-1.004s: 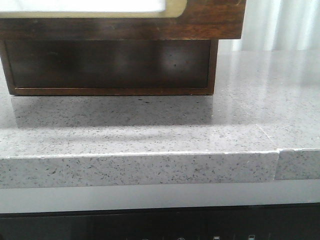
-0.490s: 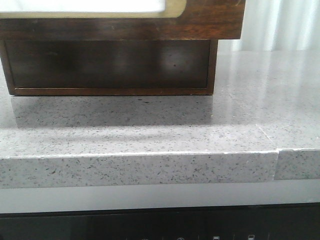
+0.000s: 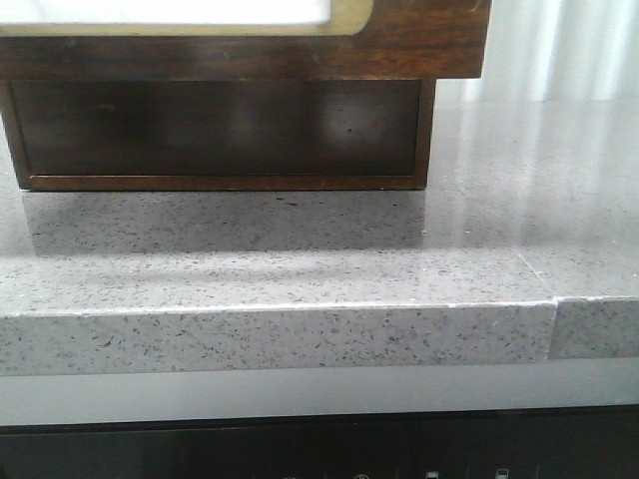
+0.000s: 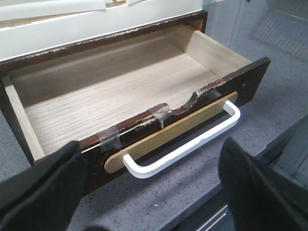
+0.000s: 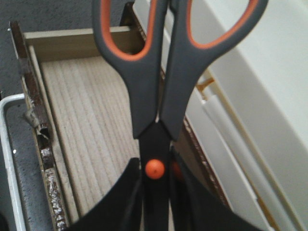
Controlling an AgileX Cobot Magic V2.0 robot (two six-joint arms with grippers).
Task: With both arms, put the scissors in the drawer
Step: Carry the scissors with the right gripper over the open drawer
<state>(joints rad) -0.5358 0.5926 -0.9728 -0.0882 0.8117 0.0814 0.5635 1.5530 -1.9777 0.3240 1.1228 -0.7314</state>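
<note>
Speckled counter [image 3: 300,269]: one drawer [image 4: 120,91], one scissors [image 5: 159,72].

Matte black, seemingly fabric-covered left fingers [image 4: 43,185]

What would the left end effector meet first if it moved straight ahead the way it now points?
Probably the white handle on the front of the open drawer, which lies between the left end effector's spread fingers; depth is uncertain.

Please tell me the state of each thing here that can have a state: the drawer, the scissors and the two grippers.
drawer: pulled open, nothing inside it where visible
scissors: blades closed, held by the blade end, handles pointing away from the fingers, above the open drawer
right gripper: shut on the scissors
left gripper: open, holding nothing, in front of the white handle
</note>
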